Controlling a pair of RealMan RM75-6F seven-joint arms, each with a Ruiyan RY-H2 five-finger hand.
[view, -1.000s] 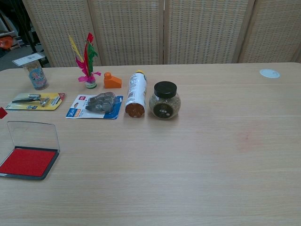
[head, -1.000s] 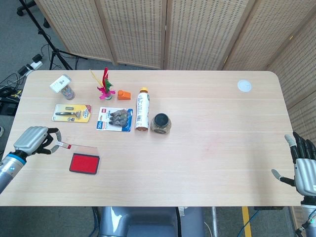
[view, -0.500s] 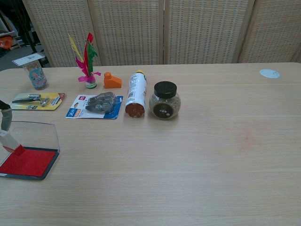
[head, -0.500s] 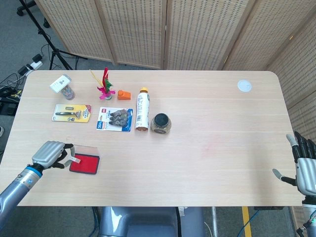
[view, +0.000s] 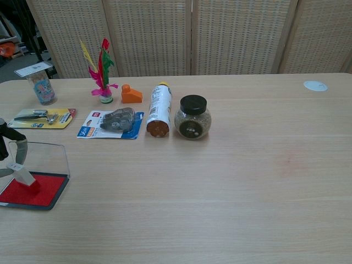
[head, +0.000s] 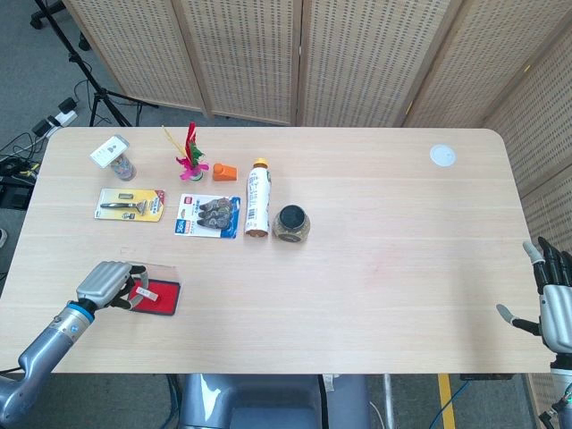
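Observation:
An open red ink pad (head: pixel 164 300) lies near the table's front left, its clear lid (view: pixel 39 156) standing up behind the red surface (view: pixel 38 192). My left hand (head: pixel 106 283) holds a small stamp (head: pixel 143 291) with a white handle and red base. The stamp (view: pixel 24 175) is tilted, with its red end down on the pad. In the chest view only the fingers of the left hand (view: pixel 5 144) show at the left border. My right hand (head: pixel 555 302) hovers off the table's right edge, fingers spread, holding nothing.
Further back on the left are a lying bottle (head: pixel 257 198), a black-lidded jar (head: pixel 291 223), a blue blister pack (head: pixel 208 214), a yellow razor pack (head: pixel 130 204), a feather shuttlecock (head: pixel 189 154), an orange piece (head: pixel 224 172) and a small jar (head: pixel 117 158). A white disc (head: pixel 441 155) sits far right.
My left hand has carried the stamp rightward and toward the table's front, bringing its red end down onto the ink pad. The right hand has stayed nearly still in the head view.

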